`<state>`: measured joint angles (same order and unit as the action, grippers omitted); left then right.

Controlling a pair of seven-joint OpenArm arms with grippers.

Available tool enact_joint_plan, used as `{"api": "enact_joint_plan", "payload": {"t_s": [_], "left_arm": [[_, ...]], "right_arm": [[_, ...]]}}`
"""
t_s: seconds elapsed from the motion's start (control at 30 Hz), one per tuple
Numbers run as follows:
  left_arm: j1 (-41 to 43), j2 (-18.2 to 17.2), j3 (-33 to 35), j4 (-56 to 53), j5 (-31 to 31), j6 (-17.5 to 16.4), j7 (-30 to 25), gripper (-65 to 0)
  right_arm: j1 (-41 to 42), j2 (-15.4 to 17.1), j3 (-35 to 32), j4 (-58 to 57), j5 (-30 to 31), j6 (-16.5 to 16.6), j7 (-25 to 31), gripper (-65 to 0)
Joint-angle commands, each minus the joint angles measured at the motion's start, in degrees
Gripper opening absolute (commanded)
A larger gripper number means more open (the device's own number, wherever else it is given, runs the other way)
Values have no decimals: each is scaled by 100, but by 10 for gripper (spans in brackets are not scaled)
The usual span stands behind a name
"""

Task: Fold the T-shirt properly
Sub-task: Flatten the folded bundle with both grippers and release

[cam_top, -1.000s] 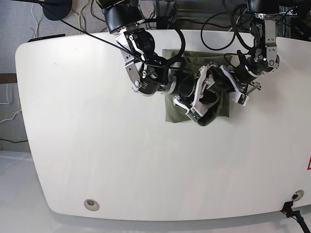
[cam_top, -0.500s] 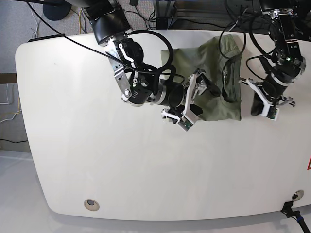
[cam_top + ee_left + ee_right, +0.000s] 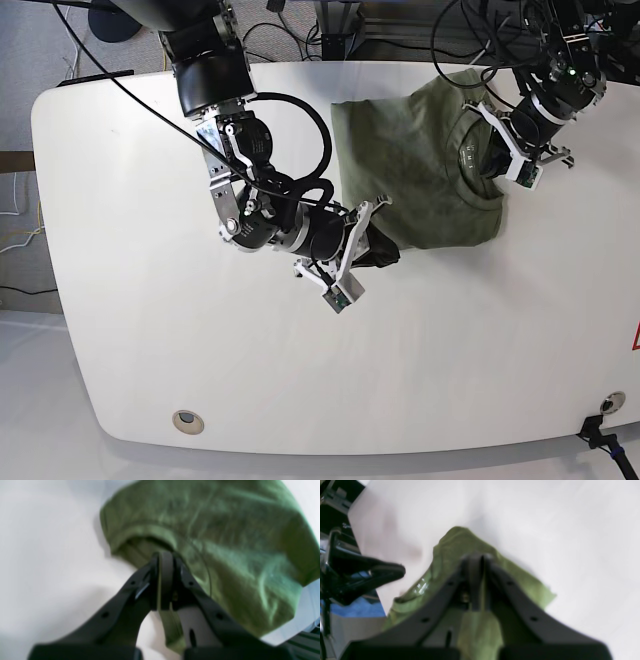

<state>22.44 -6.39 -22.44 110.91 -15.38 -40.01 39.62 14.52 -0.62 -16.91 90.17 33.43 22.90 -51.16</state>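
The white worktop (image 3: 150,330) filled most of the base view, with grey floor and loose cables beyond its far edge. The olive T-shirt (image 3: 420,150) lay spread and rumpled on the far right part of the worktop, between the two arms. The right arm's jaws (image 3: 383,252) were closing above the shirt's near left corner; in the right wrist view the right jaws (image 3: 477,560) were above the green cloth, with the cloth's edge just beyond the tips. The left arm's jaws (image 3: 490,160) were shut and empty above the shirt at its ribbed neck; in the left wrist view the left jaws (image 3: 163,557) met above the collar rim, with the bulk of the shirt (image 3: 212,542) bunched beyond them.
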Motion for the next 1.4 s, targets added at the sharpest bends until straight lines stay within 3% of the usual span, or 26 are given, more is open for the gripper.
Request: {"api": "enact_joint_plan", "payload": {"t_s": [0.0,0.17,0.43,0.63,0.8,0.93,1.03,1.2,1.37], "left_arm": [[73,99,103,104,-67,1,-115,-650],[214,107,560,-98,-49,1,-115,-650],[-41,81,815,-1153,91,1,-107,-650],[-727,81,1184,-1795,1173,1,-107,-650],[-1738,72,1404,-2304,1586,1,-107,-650],[-2521,72,1430,-2559,1665,1,-107,-650],[-2793,72,1430,-2401,1656,1,-107,-650],[-2441,72,1404,-1003,1648,1,-98,-650],[-1501,231,1422,-212,1630,1,-98,-650]], "right_arm": [[222,-56,-28,-169,134,53,320,-650],[310,-48,-459,-784,-60,53,935,-650],[-33,-215,-617,-1918,-1888,89,2386,-650],[-340,304,-599,-2270,-1958,71,3116,-650],[-1044,823,-415,-1470,-1958,62,3107,-650],[-1677,840,201,-784,-2020,62,3036,-650],[-1844,840,394,-134,-2020,62,2632,-650],[-1764,805,438,1115,-2020,62,1911,-650],[-1132,436,403,816,-2134,62,1700,-650]]}}
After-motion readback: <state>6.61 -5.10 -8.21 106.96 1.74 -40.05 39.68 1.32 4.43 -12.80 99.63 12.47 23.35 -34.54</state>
